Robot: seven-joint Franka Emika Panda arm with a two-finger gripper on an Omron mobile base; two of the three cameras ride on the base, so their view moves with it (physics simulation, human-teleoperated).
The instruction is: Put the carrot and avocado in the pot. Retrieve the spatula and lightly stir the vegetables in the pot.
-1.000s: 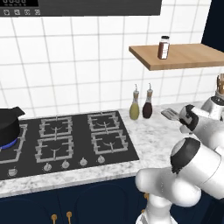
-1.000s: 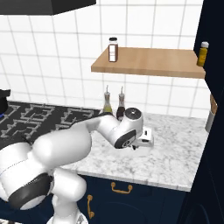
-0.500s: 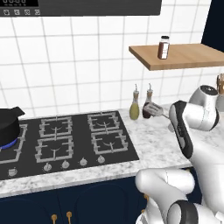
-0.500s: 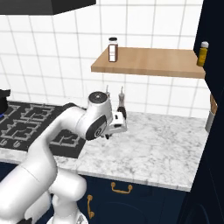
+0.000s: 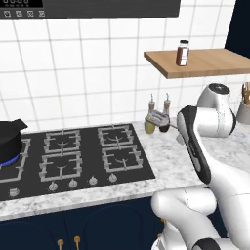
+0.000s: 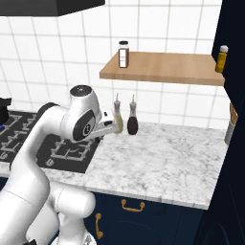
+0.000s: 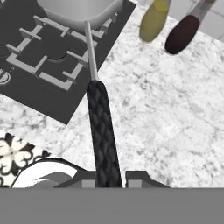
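A white marble counter point(image 5: 168, 163) is seen running along a wall of white tiles point(image 5: 97, 73), with dark blue cabinet fronts point(image 6: 143, 210) and brass handles below it. A black gas hob point(image 5: 73, 156) with several grates and a row of knobs is set into the counter. A dark hood point(image 5: 97, 7) is mounted above it. To the right, a wooden shelf point(image 6: 162, 67) is fixed to the wall, and a spice jar point(image 5: 182, 52) is stood on it; a second, yellow bottle point(image 6: 220, 58) is seen at the shelf's far right end in the right base view. Two bottles are stood against the wall on the counter just right of the hob: a yellow oil bottle point(image 6: 117, 122) and a dark bottle point(image 6: 131, 122), close beside each other.

The pot point(image 5: 10, 139) is seen at the left edge of the left base view, set on the hob's far left burner, well apart from the arm. Its contents cannot be made out.

The gripper point(image 7: 110, 177) is held above the counter's left part, near the hob's right edge and in front of the two bottles. Its fingers point(image 7: 135, 178) are closed on the dark handle of the spatula point(image 7: 98, 127), which passes between them with no gap visible. The spatula is carried clear of the counter, and its grey blade point(image 5: 157, 117) is pointed toward the hob. In the hand view the blade is seen over the hob's right part, and a thin metal shaft joins it to the textured grip.
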